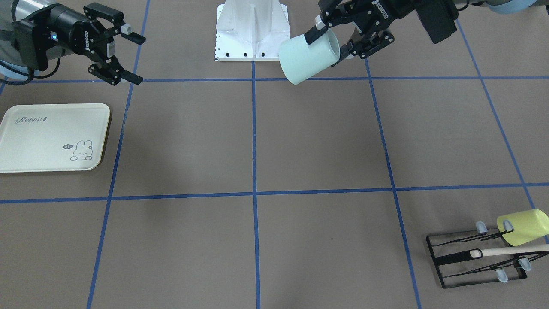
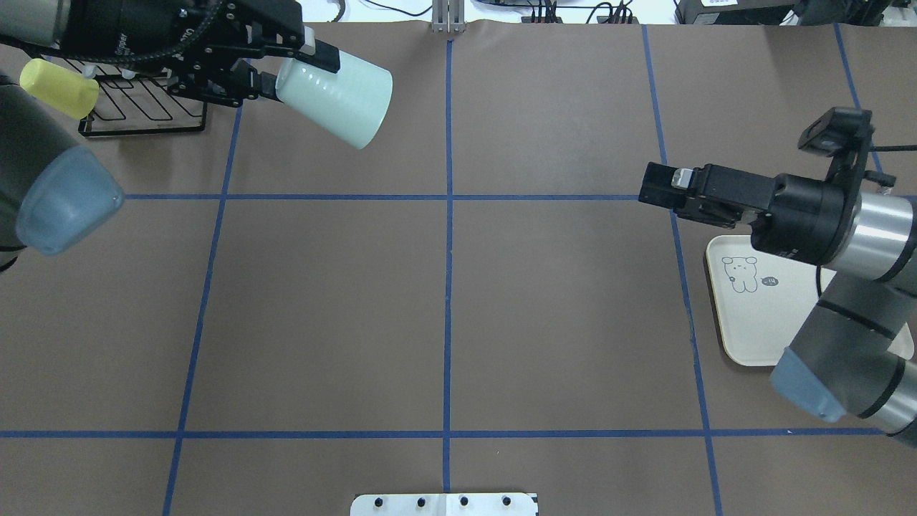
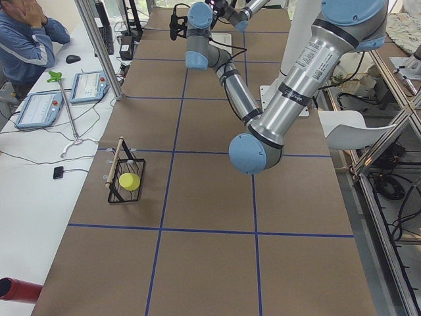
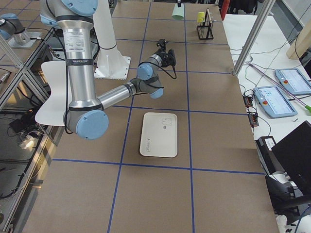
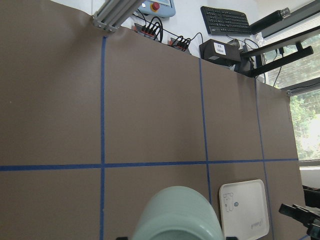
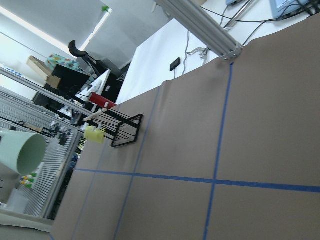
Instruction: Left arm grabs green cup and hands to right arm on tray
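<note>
"Rabbit" and a small "hi" stand on the tray (image 1: pixel 25 146), near the right gripper (image 1: pixel 138 60) jaws; "ROBOTIQ" marks that gripper and the left gripper (image 1: pixel 325 48).

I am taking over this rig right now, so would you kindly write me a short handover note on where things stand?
Left gripper: shut on the green cup, held tilted in the air, off the table.
Right gripper: open, empty, across the table from the cup, near the tray.
Tray: on the table, nothing on it.
Done: cup picked up.
To do: bring the cup to the right gripper, hand it over, set it on the tray.
</note>
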Motion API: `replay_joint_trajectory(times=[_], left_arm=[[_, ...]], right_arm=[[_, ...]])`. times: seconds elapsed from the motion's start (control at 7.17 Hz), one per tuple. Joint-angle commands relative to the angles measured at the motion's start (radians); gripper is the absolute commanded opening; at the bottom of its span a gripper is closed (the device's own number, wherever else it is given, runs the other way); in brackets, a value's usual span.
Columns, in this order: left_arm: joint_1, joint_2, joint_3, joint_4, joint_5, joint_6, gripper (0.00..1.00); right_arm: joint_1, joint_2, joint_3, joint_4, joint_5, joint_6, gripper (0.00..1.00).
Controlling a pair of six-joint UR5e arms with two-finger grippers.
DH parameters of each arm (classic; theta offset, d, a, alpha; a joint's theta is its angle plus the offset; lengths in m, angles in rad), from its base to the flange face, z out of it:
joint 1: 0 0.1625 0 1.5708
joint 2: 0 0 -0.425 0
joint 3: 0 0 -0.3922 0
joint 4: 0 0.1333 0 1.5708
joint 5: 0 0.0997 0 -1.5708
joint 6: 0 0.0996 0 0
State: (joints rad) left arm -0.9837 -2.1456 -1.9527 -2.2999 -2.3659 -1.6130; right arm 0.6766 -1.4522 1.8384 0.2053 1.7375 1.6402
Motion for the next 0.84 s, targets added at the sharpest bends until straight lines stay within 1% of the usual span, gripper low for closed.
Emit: replay_joint_trajectory(times=[0.0, 0.28, 0.7], left_arm=[[0.028, 0.000, -0.011, -0.110, 0.000, -0.115, 0.00], [0.065, -0.003, -0.025, -0.115, 0.000, -0.136, 0.00], [0.095, -0.005, -0.055, -0.115, 0.000, -0.180, 0.00]], right_arm=[[-0.193, 0.115, -0.008, 0.136, -0.250, 0.026, 0.99], [-0.248, 0.238, -0.021, 0.141, -0.321, 0.027, 0.99], [-0.291, 0.308, -0.024, 0.132, -0.400, 0.026, 0.99]])
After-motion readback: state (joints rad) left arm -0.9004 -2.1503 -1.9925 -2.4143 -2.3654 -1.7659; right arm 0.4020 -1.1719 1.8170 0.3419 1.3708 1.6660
